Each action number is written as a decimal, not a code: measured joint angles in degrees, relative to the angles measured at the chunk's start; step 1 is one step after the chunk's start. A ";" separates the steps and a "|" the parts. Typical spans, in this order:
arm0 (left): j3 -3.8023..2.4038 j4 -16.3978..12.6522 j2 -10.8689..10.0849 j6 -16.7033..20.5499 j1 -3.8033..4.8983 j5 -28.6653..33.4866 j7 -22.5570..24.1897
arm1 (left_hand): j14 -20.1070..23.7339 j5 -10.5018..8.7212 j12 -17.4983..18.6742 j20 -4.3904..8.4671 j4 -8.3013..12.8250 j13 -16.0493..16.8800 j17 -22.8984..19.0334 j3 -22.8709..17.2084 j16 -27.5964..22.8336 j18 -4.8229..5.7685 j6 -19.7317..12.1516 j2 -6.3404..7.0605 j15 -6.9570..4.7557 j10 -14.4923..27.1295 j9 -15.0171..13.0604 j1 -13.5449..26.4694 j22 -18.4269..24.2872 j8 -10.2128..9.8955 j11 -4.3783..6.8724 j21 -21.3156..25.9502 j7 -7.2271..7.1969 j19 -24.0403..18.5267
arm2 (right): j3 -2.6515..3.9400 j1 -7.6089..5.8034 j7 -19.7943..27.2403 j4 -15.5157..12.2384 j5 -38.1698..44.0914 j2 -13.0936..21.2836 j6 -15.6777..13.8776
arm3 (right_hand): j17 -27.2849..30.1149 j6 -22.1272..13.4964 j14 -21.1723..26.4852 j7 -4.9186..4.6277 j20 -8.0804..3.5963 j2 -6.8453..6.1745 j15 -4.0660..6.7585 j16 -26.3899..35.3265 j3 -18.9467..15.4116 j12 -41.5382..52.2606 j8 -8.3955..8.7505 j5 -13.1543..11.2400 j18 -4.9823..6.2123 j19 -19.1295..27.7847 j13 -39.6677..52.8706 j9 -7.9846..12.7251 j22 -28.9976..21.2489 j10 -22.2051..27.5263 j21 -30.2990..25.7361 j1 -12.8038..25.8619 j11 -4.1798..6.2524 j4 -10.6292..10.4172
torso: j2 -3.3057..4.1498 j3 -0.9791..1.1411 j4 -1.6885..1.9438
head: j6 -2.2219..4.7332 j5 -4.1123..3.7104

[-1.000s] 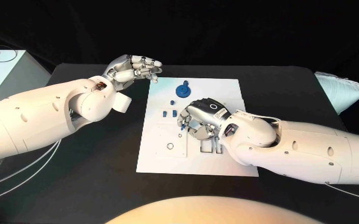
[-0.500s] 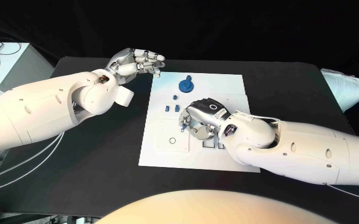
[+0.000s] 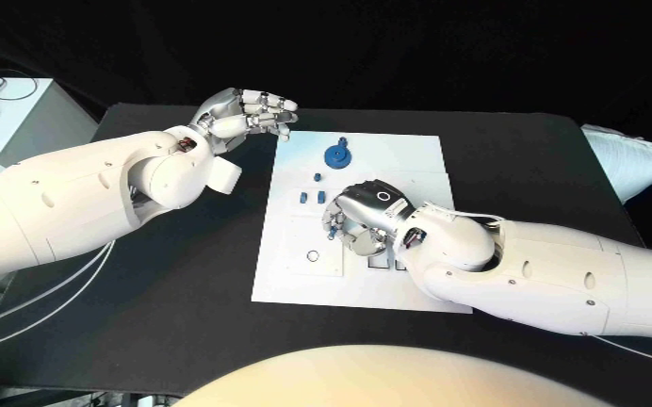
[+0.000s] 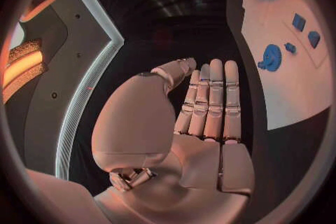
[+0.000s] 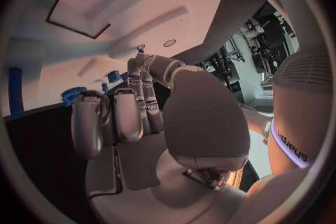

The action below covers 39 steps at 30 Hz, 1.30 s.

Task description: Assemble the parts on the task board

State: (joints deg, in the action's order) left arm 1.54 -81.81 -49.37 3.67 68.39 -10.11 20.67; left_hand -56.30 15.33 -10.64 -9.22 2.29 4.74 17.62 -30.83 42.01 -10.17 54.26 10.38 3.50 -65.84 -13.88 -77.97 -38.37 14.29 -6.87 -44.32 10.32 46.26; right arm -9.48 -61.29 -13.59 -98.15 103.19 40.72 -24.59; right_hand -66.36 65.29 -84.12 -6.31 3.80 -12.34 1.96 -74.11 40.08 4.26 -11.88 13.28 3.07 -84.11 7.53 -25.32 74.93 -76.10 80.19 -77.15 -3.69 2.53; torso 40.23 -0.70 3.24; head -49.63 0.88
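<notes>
The task board (image 3: 408,157) lies flat in the middle of the black counter (image 3: 544,162), long side running away from the robot. The right hand (image 3: 365,214) sits low over the board's middle, fingers curled downward around a small blue part (image 3: 333,222) that shows at its inner edge. Whether the fingers (image 5: 129,115) actually pinch that part or only crowd it cannot be told from these views.

The other loose parts lie beyond the right hand, toward the far end of the board: the blue gear (image 3: 335,155) with its short stem, two little blue blocks (image 3: 310,197) side by side between gear and hand, and a tiny blue peg (image 3: 316,176) near them.

The left hand (image 3: 249,117) hangs above the counter just off the board's far left corner, fingers (image 4: 210,95) straight and together, grasping nothing. It is the nearer one to the gear, which lies just inward of it, so that piece looks like its natural pickup.
</notes>
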 measured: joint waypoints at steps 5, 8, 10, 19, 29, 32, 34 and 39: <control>0.00 -0.05 -0.12 0.00 0.00 0.01 -0.03 | 0.00 0.00 0.00 0.00 0.00 0.00 0.00 0.00 0.00 0.00 0.00 0.00 0.00 0.00 0.00 0.00 0.00 0.00 0.00 0.00 0.00 0.00 | 0.00 0.25 -0.05 0.08 0.13 -0.22 0.15 | 0.00 0.02 -0.01 -0.02 0.00 -0.04 -0.01 0.00 0.00 -0.11 0.05 -0.01 0.00 0.00 0.00 -0.05 -0.01 -0.11 0.00 -0.04 0.11 0.00 | 0.01 -0.03 0.01 | -0.28 0.14; 0.00 -0.08 -0.15 -0.01 0.00 0.01 -0.06 | 0.00 0.00 0.00 0.00 0.00 0.00 0.00 0.00 0.00 0.00 0.00 0.00 0.00 0.00 0.00 0.00 0.00 0.00 0.00 0.00 0.00 0.00 | 0.00 0.34 -0.06 0.11 0.18 -0.31 0.26 | 0.00 0.03 -0.01 -0.03 0.00 -0.17 -0.01 0.00 0.00 -0.12 0.07 -0.01 -0.01 0.00 0.00 -0.07 -0.01 -0.19 0.00 0.09 0.19 0.00 | 0.01 -0.05 0.00 | -0.35 0.23; 0.00 -0.09 -0.17 -0.01 0.00 0.01 -0.08 | 0.00 0.00 0.00 0.00 0.00 0.00 0.00 0.00 0.00 0.00 0.00 0.00 0.00 0.00 0.05 0.00 0.00 0.00 0.00 0.00 0.00 0.00 | 0.00 0.37 -0.06 0.16 0.21 -0.35 0.32 | 0.00 0.04 -0.01 -0.04 0.00 -0.18 -0.01 0.00 0.00 -0.12 0.14 -0.01 0.00 0.00 0.00 -0.07 -0.01 -0.19 0.00 0.12 0.19 0.00 | 0.00 -0.05 -0.01 | -0.36 0.27; 0.00 -0.14 -0.28 -0.03 0.00 0.03 -0.18 | 0.00 0.00 0.00 0.00 0.00 0.01 0.00 0.00 0.00 0.00 0.00 0.00 0.00 0.00 0.06 0.00 0.01 0.00 0.00 0.00 0.00 0.00 | 0.02 0.45 -0.25 0.81 0.57 -0.54 0.63 | 0.00 0.04 -0.02 -0.04 0.00 -0.08 -0.02 0.00 -0.01 -0.12 -0.09 -0.12 0.00 0.00 -0.03 -0.07 -0.01 -0.19 0.00 0.32 0.20 0.01 | -0.05 -0.05 -0.01 | -0.38 0.34; 0.00 -0.18 -0.32 -0.04 0.00 0.03 -0.27 | 0.00 0.00 0.00 0.00 0.00 0.01 0.00 0.00 0.01 0.00 0.00 0.00 0.00 0.00 0.05 0.00 0.01 0.00 0.00 0.00 0.00 0.00 | 0.01 0.53 -0.54 1.30 1.43 -1.00 0.78 | 0.00 0.04 -0.03 -0.04 0.00 0.15 -0.03 0.00 -0.03 -0.21 -0.08 0.15 0.00 0.00 -0.01 -0.02 -0.02 -0.19 0.00 0.23 0.21 0.03 | -0.03 0.00 -0.01 | -0.38 0.29; 0.00 -0.18 -0.32 -0.05 0.00 0.04 -0.30 | 0.00 0.00 0.00 0.00 0.00 0.01 0.00 0.00 -0.14 0.00 0.00 0.00 0.00 0.00 0.05 0.00 0.02 0.00 0.00 0.00 0.00 0.00 | 0.03 0.54 -0.59 1.38 1.63 -1.12 0.78 | 0.00 0.04 -0.03 -0.04 0.00 0.15 -0.03 0.00 -0.04 -0.21 -0.06 0.15 0.00 0.00 0.00 -0.02 -0.02 -0.19 0.00 0.23 0.21 0.04 | -0.01 0.02 -0.01 | -0.38 0.29; 0.00 -0.18 -0.32 -0.05 0.00 0.04 -0.32 | 0.00 0.00 0.00 0.00 0.16 0.01 0.00 0.16 -0.34 0.01 0.00 0.00 0.00 0.00 0.05 0.00 0.02 0.00 0.00 0.00 0.00 0.00 | 0.03 0.55 -0.60 1.41 1.74 -1.16 0.78 | -0.01 0.04 -0.03 -0.04 0.00 0.16 -0.03 0.00 -0.07 -0.21 -0.05 0.15 0.00 0.00 0.00 -0.02 -0.02 -0.19 0.00 0.22 0.21 0.07 | 0.00 0.03 -0.01 | -0.38 0.31; 0.00 -0.18 -0.32 -0.06 0.00 0.04 -0.36 | 0.00 0.00 0.00 0.00 0.16 0.01 0.00 0.16 -0.34 0.00 0.00 0.00 0.00 0.00 0.05 0.00 0.02 0.00 0.00 0.00 0.00 0.00 | 0.03 0.56 -0.59 1.52 1.83 -1.28 0.83 | 0.34 0.03 -0.03 -0.04 0.00 0.22 -0.03 0.00 0.09 -0.33 0.01 0.15 0.00 0.00 0.08 -0.08 -0.02 -0.19 0.00 0.16 0.22 0.24 | 0.00 0.03 -0.01 | -0.38 0.33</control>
State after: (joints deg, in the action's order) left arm 1.54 -81.99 -49.69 3.61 68.39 -10.07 20.32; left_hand -56.30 15.33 -10.64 -9.22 2.45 4.75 17.61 -30.67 41.67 -10.16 54.26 10.38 3.50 -65.84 -13.83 -77.97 -38.36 14.29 -6.87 -44.32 10.32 46.27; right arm -9.45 -60.73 -14.18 -96.63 105.02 39.44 -23.76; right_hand -66.03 65.32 -84.15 -6.35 3.80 -12.13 1.93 -74.11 40.16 3.93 -11.88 13.43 3.07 -84.11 7.60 -25.40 74.90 -76.29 80.19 -76.99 -3.48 2.77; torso 40.23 -0.67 3.22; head -50.01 1.21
